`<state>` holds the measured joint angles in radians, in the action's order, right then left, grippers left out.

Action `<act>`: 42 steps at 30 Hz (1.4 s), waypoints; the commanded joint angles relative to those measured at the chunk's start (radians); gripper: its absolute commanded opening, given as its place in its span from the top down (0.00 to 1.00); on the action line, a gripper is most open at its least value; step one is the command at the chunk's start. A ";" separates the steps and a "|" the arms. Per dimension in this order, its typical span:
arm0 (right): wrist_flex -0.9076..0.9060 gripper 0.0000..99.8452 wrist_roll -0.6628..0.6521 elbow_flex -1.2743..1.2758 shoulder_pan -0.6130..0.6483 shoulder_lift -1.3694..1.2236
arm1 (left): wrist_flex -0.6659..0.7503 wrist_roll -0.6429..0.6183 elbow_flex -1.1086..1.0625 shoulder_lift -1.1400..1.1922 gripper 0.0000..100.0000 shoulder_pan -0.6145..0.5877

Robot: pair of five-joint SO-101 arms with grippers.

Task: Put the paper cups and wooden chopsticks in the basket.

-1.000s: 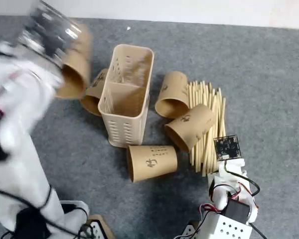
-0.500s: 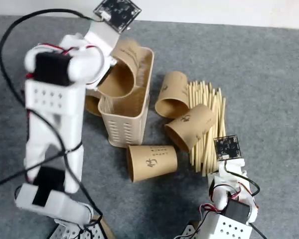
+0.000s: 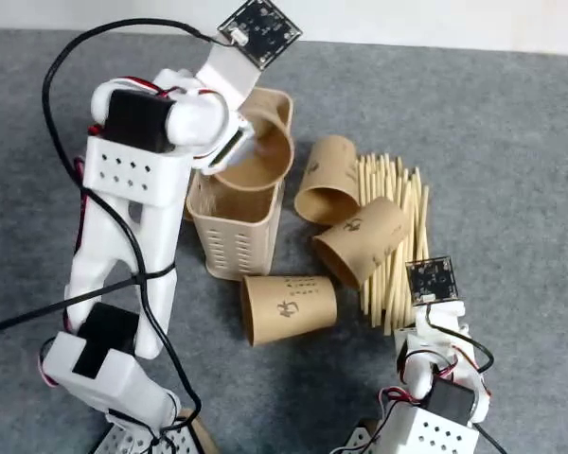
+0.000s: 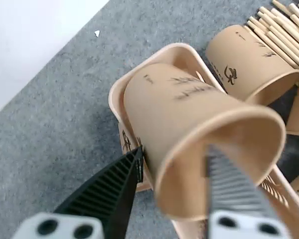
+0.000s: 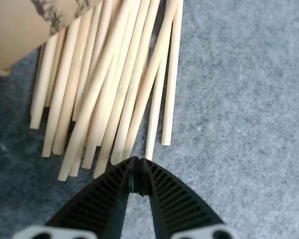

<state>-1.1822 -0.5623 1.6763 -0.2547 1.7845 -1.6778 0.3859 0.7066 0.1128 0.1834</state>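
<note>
Left gripper (image 4: 174,154) is letting go of 1 cup (image 4: 189,109) at the basket (image 3: 232,241) mouth. Right gripper (image 5: 134,172) is pinched together, empty.

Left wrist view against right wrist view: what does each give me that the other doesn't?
Left wrist view: the left gripper letting go of a paper cup, over the basket. Right wrist view: the right gripper, shut, above carpet just short of the wooden chopsticks' ends. Both: the chopsticks and the grey carpet.
</note>
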 commanded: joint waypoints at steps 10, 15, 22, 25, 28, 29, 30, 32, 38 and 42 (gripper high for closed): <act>0.002 0.99 -0.009 0.104 0.004 0.005 | 0.252 -0.124 0.033 0.002 0.75 -0.197; 0.002 0.99 -0.009 0.104 0.004 0.005 | 0.304 -0.222 0.030 -0.001 0.75 -0.366; 0.002 0.99 -0.009 0.104 0.004 0.005 | 0.127 -0.035 -0.012 0.180 0.75 -0.573; 0.002 0.99 -0.009 0.104 0.004 0.005 | 0.126 0.069 -0.091 0.314 0.75 -0.590; 0.002 0.99 -0.009 0.104 0.004 0.005 | 0.157 0.103 -0.128 0.427 0.75 -0.584; 0.002 0.99 -0.009 0.104 0.004 0.005 | 0.158 0.104 -0.133 0.456 0.75 -0.573; 0.002 0.99 -0.009 0.104 0.004 0.005 | 0.150 0.106 -0.134 0.475 0.75 -0.558; 0.002 0.99 -0.009 0.104 0.004 0.005 | 0.150 0.106 -0.137 0.496 0.75 -0.533; 0.002 0.99 -0.009 0.104 0.004 0.005 | 0.158 0.104 -0.137 0.510 0.75 -0.450; 0.002 0.99 -0.009 0.104 0.004 0.005 | 0.184 0.100 -0.139 0.513 0.75 -0.401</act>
<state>-1.1822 -0.5623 1.6763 -0.2547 1.7845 -1.5290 0.4826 0.5639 0.6345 -0.2631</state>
